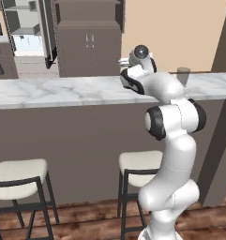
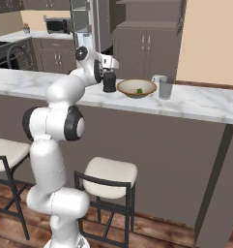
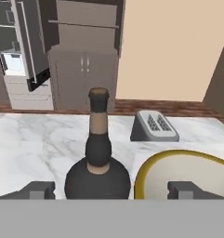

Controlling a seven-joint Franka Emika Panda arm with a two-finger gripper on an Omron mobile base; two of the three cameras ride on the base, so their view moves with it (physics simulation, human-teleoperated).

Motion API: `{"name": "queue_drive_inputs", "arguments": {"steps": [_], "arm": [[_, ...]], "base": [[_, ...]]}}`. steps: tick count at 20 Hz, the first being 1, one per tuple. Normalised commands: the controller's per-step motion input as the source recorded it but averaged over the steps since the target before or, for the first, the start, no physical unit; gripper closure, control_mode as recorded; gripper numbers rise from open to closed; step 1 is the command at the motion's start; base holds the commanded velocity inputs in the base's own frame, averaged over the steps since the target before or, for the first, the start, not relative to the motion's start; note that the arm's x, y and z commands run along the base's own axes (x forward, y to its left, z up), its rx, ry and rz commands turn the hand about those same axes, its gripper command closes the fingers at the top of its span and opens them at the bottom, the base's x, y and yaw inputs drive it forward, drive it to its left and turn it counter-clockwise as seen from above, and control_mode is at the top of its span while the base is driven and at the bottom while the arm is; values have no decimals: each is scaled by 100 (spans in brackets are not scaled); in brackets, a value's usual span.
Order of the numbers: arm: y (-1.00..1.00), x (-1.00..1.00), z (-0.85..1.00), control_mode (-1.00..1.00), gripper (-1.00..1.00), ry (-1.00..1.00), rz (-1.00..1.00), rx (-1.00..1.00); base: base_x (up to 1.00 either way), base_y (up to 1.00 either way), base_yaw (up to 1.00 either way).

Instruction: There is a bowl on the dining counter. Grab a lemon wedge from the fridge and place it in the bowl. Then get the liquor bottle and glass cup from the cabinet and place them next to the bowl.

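Note:
The dark liquor bottle (image 3: 98,158) stands upright on the marble dining counter (image 2: 195,104), just left of the bowl (image 2: 137,88). My gripper (image 3: 111,190) is open at the height of the bottle's neck, one fingertip on each side with gaps to the glass. From the right base view the gripper (image 2: 109,70) hovers at the liquor bottle's (image 2: 109,81) neck. A small greenish lemon wedge (image 2: 139,90) lies in the bowl. The glass cup (image 2: 166,87) stands right of the bowl, also visible as the glass cup (image 1: 183,75). Behind, the fridge (image 3: 16,46) is open and the lower cabinet (image 3: 83,69) is shut.
A grey slotted holder (image 3: 155,126) sits on the counter behind the bowl. Bar stools (image 2: 110,179) stand below the counter front, beside my base. Bare marble stretches left of the bottle (image 1: 48,91).

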Motion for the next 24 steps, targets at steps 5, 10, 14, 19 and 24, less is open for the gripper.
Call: {"name": "queue_drive_inputs", "arguments": {"steps": [5, 10, 14, 19, 24], "arm": [[0, -37, 77, -100, -100, -1, 0, 4], [0, -92, 72, -100, -100, 0, 0, 10], [0, -100, 17, -100, -100, 0, 0, 9], [0, -100, -21, -100, -100, 0, 0, 0], [0, -100, -6, -100, -100, 0, 0, 0]], "base": [[0, 0, 0], [0, 0, 0], [0, 0, 0], [0, 0, 0], [0, 0, 0]]}}
